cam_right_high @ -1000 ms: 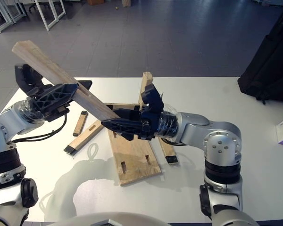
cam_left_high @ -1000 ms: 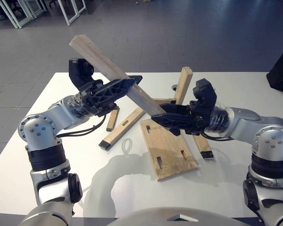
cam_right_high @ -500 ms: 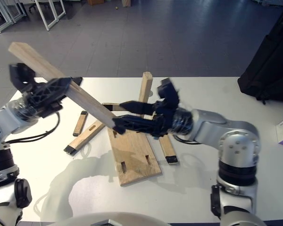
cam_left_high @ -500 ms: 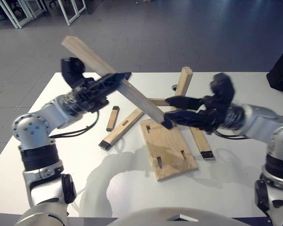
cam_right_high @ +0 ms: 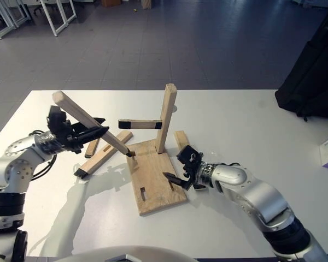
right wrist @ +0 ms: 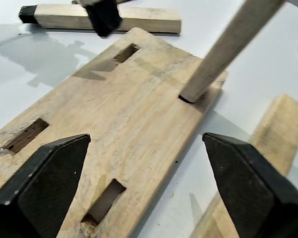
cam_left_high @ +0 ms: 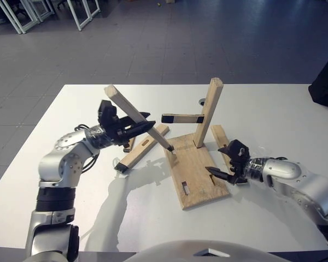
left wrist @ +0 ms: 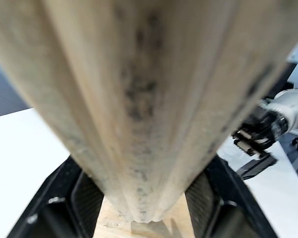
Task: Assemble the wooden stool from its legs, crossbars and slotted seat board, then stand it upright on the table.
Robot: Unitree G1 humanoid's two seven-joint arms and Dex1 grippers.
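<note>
Fitting the second leg [cam_left_high: 123, 103], we pinch it tilted in our left jaws, tip at the far-left slot of the seat board [cam_left_high: 199, 183]. The first leg [cam_left_high: 208, 112] with its crossbar [cam_left_high: 180, 118] stands upright. Our right jaws hang spread by the board's right edge; loose legs [cam_left_high: 142, 147] lie on the counter [cam_left_high: 273, 109].

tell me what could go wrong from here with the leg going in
1. The left gripper holds the leg tilted, its dark tip at a corner slot of the seat board; at that slant it may jam or skid past.
2. The right gripper is open and not clamping the board, so a push could slide it.
3. That could topple the upright leg and its crossbar.
</note>
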